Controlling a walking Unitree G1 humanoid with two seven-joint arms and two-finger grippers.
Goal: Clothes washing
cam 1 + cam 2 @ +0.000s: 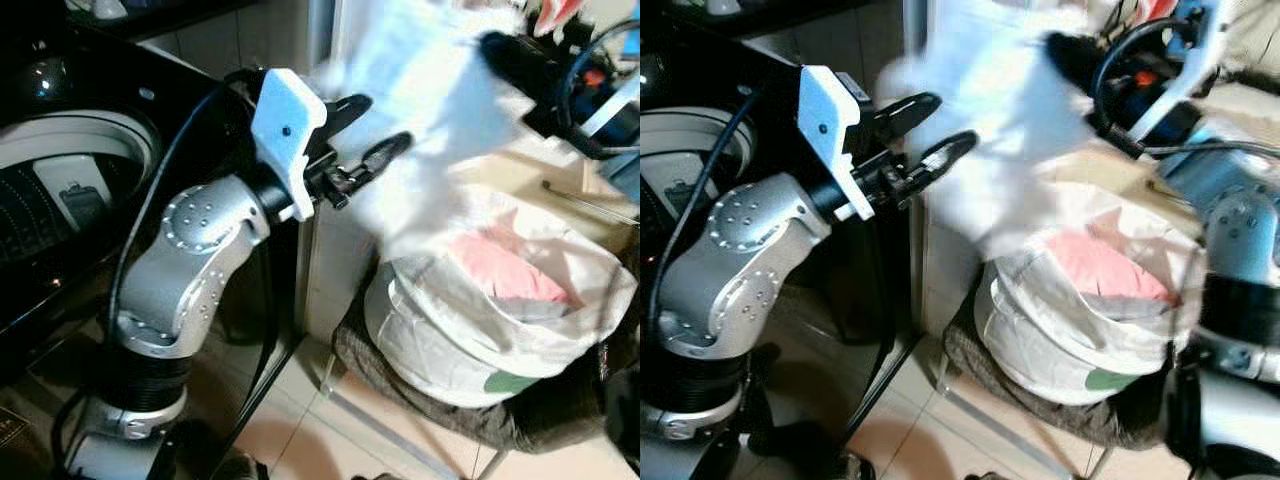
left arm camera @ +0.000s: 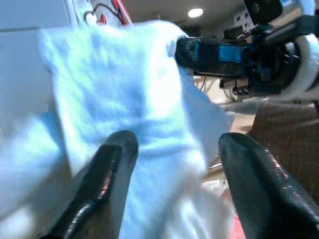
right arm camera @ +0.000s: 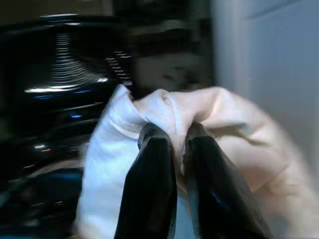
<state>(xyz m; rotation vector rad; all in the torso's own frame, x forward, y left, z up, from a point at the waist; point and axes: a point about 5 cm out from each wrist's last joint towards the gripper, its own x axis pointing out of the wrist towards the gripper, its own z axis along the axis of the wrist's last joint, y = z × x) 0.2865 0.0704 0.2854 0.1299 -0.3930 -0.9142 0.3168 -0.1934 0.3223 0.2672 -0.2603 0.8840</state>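
- We see the right gripper (image 3: 172, 134) raised high, its two black fingers clenched on a bunched fold of the pale, soft white cloth garment (image 1: 430, 110); the garment hangs in the air above the laundry bag, between the two arms.
- The left gripper (image 1: 372, 128) is held level just beside the hanging garment, its fingers spread apart and holding nothing; in the left wrist view the cloth hangs just beyond the fingertips (image 2: 117, 149).
- We judge the garment light, limp and easily stretched; it will drape and swing rather than keep a shape; it is neither fragile nor slippery; a firm pinch on a gathered fold or hem, such as the right gripper has, should serve best, and a second hold lower down would stop it trailing.
- Below hangs the cream fabric laundry bag (image 1: 430, 340), open at the top, with a pink item (image 1: 500, 270) lying inside; it rests on a dark woven seat (image 1: 400, 395) with a metal frame.
- To the robot's left stands the black top-loading washing machine (image 1: 60, 190), its drum open; the floor is pale tile (image 1: 300, 430); the room is a narrow, cluttered utility corner.
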